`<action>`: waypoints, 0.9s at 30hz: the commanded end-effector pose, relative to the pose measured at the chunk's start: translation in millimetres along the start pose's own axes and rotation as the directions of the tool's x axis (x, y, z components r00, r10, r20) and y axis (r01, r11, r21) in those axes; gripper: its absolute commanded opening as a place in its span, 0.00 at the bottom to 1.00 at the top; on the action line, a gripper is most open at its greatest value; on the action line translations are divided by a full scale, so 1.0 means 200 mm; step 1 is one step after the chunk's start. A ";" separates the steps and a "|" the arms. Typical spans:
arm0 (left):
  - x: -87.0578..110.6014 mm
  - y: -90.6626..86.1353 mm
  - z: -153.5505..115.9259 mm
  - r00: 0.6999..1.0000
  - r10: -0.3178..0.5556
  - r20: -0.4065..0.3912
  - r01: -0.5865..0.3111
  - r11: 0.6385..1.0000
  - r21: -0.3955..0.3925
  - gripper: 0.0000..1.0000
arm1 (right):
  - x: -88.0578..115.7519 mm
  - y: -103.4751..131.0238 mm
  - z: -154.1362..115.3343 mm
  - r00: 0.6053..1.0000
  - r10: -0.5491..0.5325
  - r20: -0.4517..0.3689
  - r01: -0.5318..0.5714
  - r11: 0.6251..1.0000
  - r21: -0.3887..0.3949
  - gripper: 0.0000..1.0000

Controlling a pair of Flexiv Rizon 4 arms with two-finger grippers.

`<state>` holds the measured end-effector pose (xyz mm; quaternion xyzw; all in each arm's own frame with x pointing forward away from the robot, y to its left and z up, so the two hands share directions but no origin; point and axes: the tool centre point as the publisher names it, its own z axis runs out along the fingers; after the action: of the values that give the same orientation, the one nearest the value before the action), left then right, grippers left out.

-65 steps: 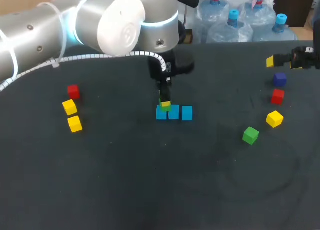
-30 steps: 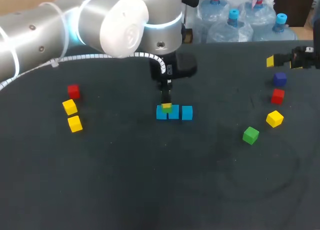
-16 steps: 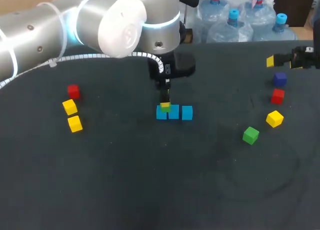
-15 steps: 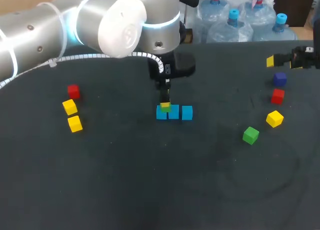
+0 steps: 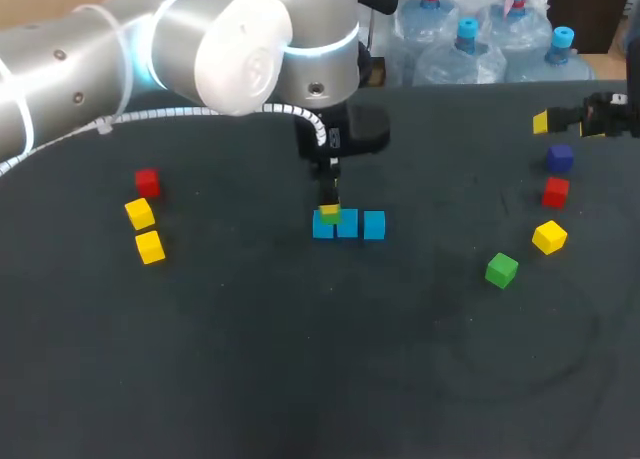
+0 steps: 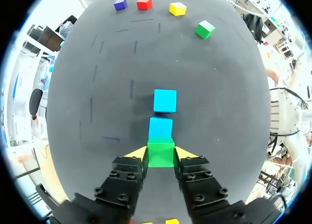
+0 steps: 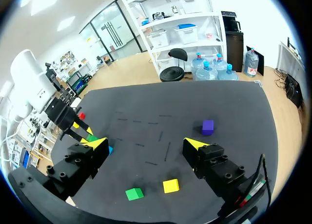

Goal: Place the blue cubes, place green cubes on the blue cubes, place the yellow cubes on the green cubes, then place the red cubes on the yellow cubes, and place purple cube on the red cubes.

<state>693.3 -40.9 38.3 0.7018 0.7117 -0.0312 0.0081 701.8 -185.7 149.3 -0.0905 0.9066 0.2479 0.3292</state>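
So far, three blue cubes (image 5: 373,225) sit in a row mid-counter, and my left hand (image 6: 161,154) pinches a green cube (image 6: 161,150) atop the end one. Meanwhile my right hand (image 7: 146,144) gapes wide, empty. The other green cube (image 5: 501,270), yellow cubes (image 5: 149,247), red cubes (image 5: 147,182) and purple cube (image 5: 559,158) are not yet stacked.

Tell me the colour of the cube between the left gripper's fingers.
Green. The cube in the left gripper shows best in the left wrist view.

table (image 5: 300,379) was plain dark charcoal | 3 blue cubes (image 5: 323,230) (image 5: 348,224) (image 5: 374,224) were cyan-blue | green cube (image 6: 161,153) and second green cube (image 5: 501,270) were bright green | 3 yellow cubes (image 5: 140,213) (image 5: 150,247) (image 5: 549,237) were yellow | 2 red cubes (image 5: 147,182) (image 5: 556,191) were red | purple cube (image 5: 559,158) was deep violet | left gripper (image 6: 161,153) was black with yellow fingertips (image 6: 138,153) | left arm (image 5: 200,39) was silver-white with a pale blue ring
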 end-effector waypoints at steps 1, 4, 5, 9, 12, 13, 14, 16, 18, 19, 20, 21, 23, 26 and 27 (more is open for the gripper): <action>0.01 -0.01 0.00 1.000 0.003 0.006 -0.003 1.000 -0.003 0.00 | 0.00 0.00 0.00 1.000 0.000 0.000 0.000 1.000 0.002 1.00; 0.02 -0.01 0.00 1.000 0.002 0.008 -0.002 1.000 -0.002 0.00 | 0.00 0.00 0.00 1.000 0.000 0.000 0.000 1.000 0.002 1.00; 0.02 -0.01 0.00 1.000 0.003 0.008 -0.003 1.000 -0.002 0.00 | 0.00 0.00 0.00 1.000 0.000 0.000 0.000 1.000 0.002 1.00; 0.02 -0.01 -0.01 1.000 0.004 0.009 -0.004 1.000 -0.003 0.00 | 0.00 0.00 0.00 1.000 0.000 0.000 0.000 1.000 0.002 1.00; 0.02 -0.01 -0.01 1.000 0.004 0.010 -0.004 1.000 -0.004 0.00 | 0.00 0.00 0.00 1.000 0.000 0.000 0.000 1.000 0.002 1.00; 0.01 -0.01 -0.01 1.000 0.004 0.011 -0.004 1.000 -0.004 0.00 | 0.00 0.00 0.00 1.000 0.000 0.000 0.000 1.000 0.002 1.00; 0.01 -0.01 -0.01 1.000 0.005 0.011 -0.005 1.000 -0.004 0.00 | 0.00 0.00 0.00 1.000 0.000 0.000 0.000 1.000 0.002 1.00; 0.01 -0.01 -0.01 1.000 0.006 0.011 -0.006 1.000 -0.004 0.00 | 0.00 0.00 0.00 1.000 0.000 0.000 0.000 1.000 0.002 1.00; 0.01 -0.01 -0.01 1.000 0.006 0.010 -0.006 1.000 -0.003 0.00 | 0.00 0.00 0.00 1.000 0.000 0.000 0.000 1.000 0.002 1.00; 0.01 -0.01 -0.01 1.000 0.006 0.010 -0.006 1.000 -0.003 0.00 | 0.00 0.00 0.00 1.000 0.000 0.000 0.000 1.000 0.002 1.00; 0.01 -0.01 -0.01 1.000 0.006 0.010 -0.006 1.000 -0.003 0.00 | 0.00 0.00 0.00 1.000 0.000 0.000 0.000 1.000 0.002 1.00; 0.01 -0.01 -0.01 1.000 0.006 0.010 -0.006 1.000 -0.003 0.00 | 0.00 0.00 0.00 1.000 0.000 0.000 0.000 1.000 0.002 1.00; 0.01 -0.01 -0.01 1.000 0.006 0.010 -0.006 1.000 -0.002 0.00 | 0.00 0.00 0.00 1.000 0.000 0.000 0.000 1.000 0.002 1.00; 0.01 -0.01 -0.01 1.000 0.006 0.010 -0.006 1.000 -0.002 0.00 | 0.00 0.00 0.00 1.000 0.000 0.000 0.000 1.000 0.002 1.00; 0.01 -0.01 -0.01 1.000 0.006 0.010 -0.006 1.000 -0.002 0.00 | 0.00 0.00 0.00 1.000 0.000 0.000 0.000 1.000 0.002 1.00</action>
<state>691.1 -40.1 39.4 0.7030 0.7103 -0.0334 0.0118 701.8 -185.7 149.3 -0.0905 0.9066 0.2479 0.3292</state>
